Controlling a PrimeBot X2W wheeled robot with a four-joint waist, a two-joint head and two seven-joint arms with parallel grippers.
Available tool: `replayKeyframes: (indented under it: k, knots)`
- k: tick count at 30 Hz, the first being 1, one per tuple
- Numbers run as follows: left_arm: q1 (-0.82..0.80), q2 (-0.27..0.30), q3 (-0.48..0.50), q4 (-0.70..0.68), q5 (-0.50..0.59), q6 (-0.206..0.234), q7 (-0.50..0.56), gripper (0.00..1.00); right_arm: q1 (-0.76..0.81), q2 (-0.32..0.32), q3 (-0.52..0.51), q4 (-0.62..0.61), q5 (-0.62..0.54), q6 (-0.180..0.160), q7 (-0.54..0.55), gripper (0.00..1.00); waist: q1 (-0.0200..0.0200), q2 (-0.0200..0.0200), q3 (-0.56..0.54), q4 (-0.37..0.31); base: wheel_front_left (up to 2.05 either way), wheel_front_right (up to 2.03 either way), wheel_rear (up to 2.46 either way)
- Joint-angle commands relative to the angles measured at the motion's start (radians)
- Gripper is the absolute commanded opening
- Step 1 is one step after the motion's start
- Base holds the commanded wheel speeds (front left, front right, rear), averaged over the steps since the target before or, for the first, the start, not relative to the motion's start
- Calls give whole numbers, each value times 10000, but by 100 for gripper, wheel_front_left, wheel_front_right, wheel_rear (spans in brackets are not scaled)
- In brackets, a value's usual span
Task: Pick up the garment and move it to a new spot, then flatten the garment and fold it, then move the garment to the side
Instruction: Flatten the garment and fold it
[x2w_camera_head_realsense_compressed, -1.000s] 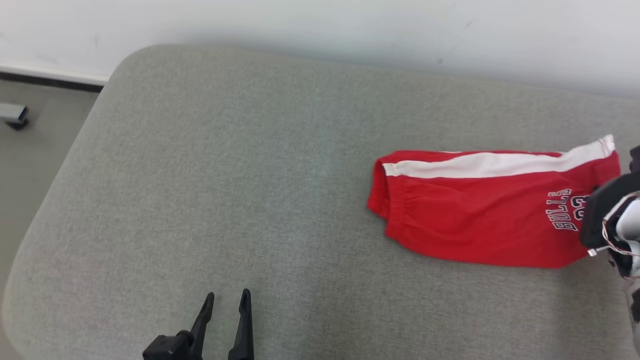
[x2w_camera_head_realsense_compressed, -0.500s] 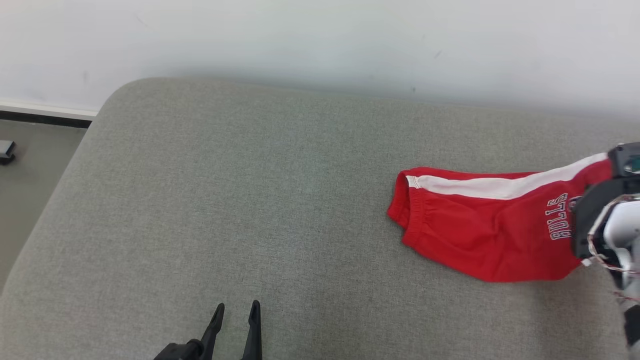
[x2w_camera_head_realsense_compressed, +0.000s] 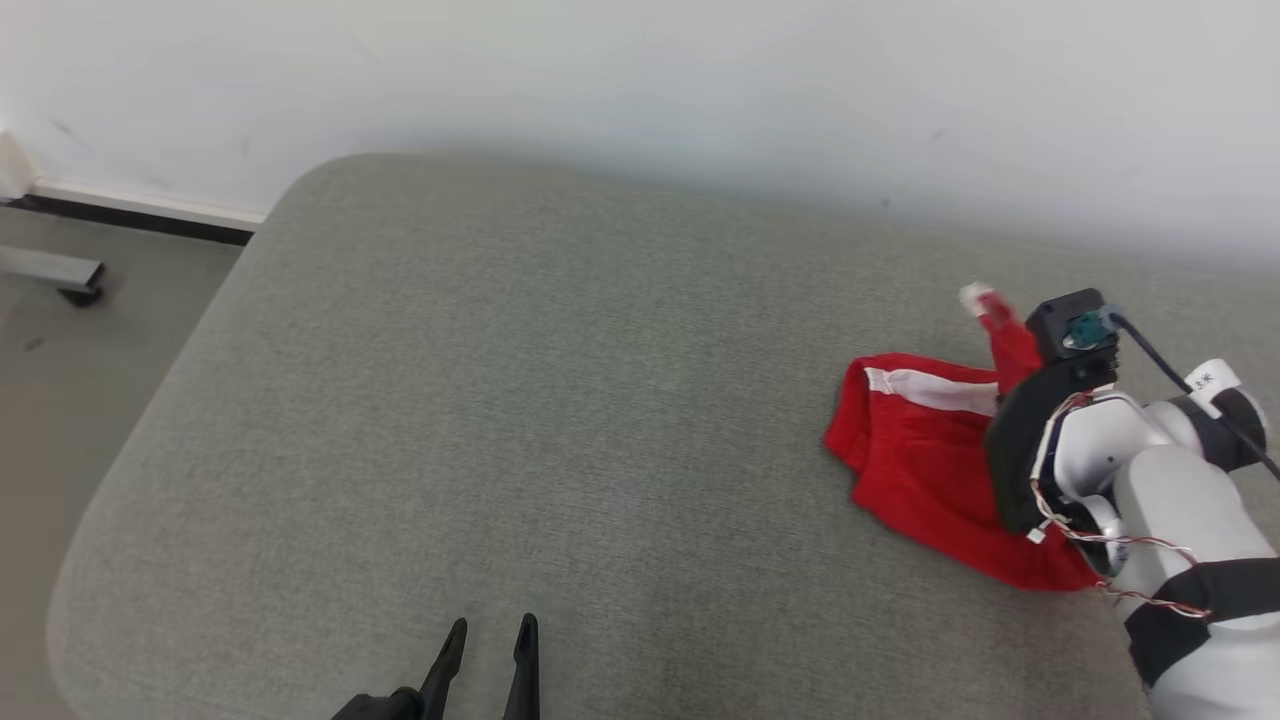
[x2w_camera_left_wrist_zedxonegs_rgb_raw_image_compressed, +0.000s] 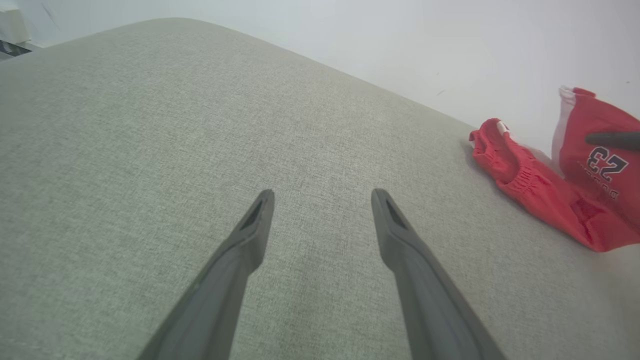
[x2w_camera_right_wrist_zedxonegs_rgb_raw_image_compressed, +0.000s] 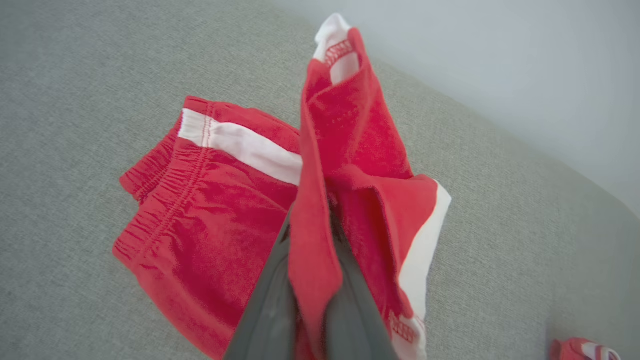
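Right gripper (x2w_camera_right_wrist_zedxonegs_rgb_raw_image_compressed: 311, 235): fingers together, clamped on a raised fold of the red shorts (x2w_camera_right_wrist_zedxonegs_rgb_raw_image_compressed: 210, 200); cloth drapes over both fingers.
Red shorts (x2w_camera_head_realsense_compressed: 920, 450): white side stripe, printed "23"; hem end lifted, elastic waistband end lying on the grey cushion (x2w_camera_head_realsense_compressed: 560, 400), near its far right, close to the white wall (x2w_camera_head_realsense_compressed: 640, 80).
Right forearm (x2w_camera_head_realsense_compressed: 1170, 500): pale, wired, hiding part of the shorts in the head view.
Left gripper (x2w_camera_left_wrist_zedxonegs_rgb_raw_image_compressed: 322, 200): fingers apart, holding nothing, low over the cushion's near edge, well apart from the shorts.
Surroundings: floor (x2w_camera_head_realsense_compressed: 90, 340) at left; dark baseboard (x2w_camera_head_realsense_compressed: 140, 215); metal leg with caster (x2w_camera_head_realsense_compressed: 60, 275).
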Motion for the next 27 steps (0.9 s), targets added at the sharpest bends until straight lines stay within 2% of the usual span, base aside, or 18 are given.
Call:
replayKeyframes:
  k: [1,7,15,16,20,27]
  knots:
    - [57,-27,-9,14,-26,-3,-27,100,-111,104,108,153,164,-25,-42,0,0,-1,33,283,0,0,0]
    - [73,-54,25,45,-50,-27,-27,100,-437,411,628,1007,361,-25,-359,0,0,-1,108,696,0,0,0]
    - [-28,-113,66,1,-12,-44,-28,100,-899,677,621,1991,233,-25,-896,1,0,-1,249,883,0,0,0]
    - [-51,-121,80,-7,-18,-40,-26,100,-943,767,612,2103,281,-25,-969,99,0,-1,275,877,0,0,0]
    - [-89,-141,185,-8,-48,-23,-28,100,-1100,1035,649,2265,878,-25,-1113,100,0,-1,278,757,0,0,0]
    - [51,-111,402,-44,95,-9,-28,100,-1310,511,759,1480,1904,-25,-1644,100,0,-1,-11,302,0,0,0]
